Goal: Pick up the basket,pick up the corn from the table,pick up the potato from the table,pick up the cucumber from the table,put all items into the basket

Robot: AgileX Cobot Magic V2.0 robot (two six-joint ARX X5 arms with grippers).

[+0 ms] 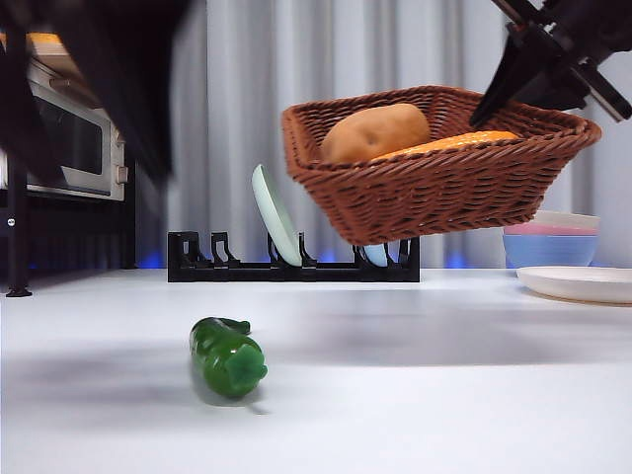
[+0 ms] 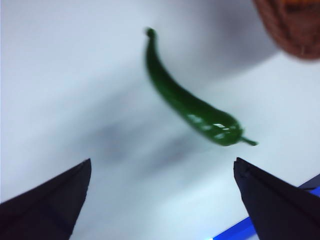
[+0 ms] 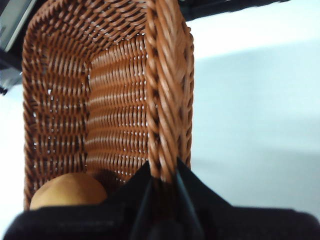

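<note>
**Basket aloft, cucumber on the table**

The right gripper (image 3: 162, 175) pinches the rim of the basket (image 1: 434, 188), held tilted in the air with the potato (image 1: 375, 131) and corn (image 1: 449, 143) inside. The left gripper (image 2: 162, 175) hangs spread wide above the cucumber (image 1: 227, 357), which lies on the table (image 1: 444, 375).

Right tool (image 3: 162, 172): jaws closed on the braided rim of the basket (image 3: 100, 100), one jaw inside the wall, one outside; seen in the front view at the upper right corner (image 1: 538, 74), reaching down at a slant onto the rim and holding the basket tilted, clear of the tabletop (image 1: 395, 395). Left tool (image 2: 162, 200): jaws spread wide apart, gripping nothing, poised above the tabletop with the cucumber (image 2: 190, 102) lying ahead of the gap between them. Left arm: large dark blurred mass at the upper left of the front view.
</note>
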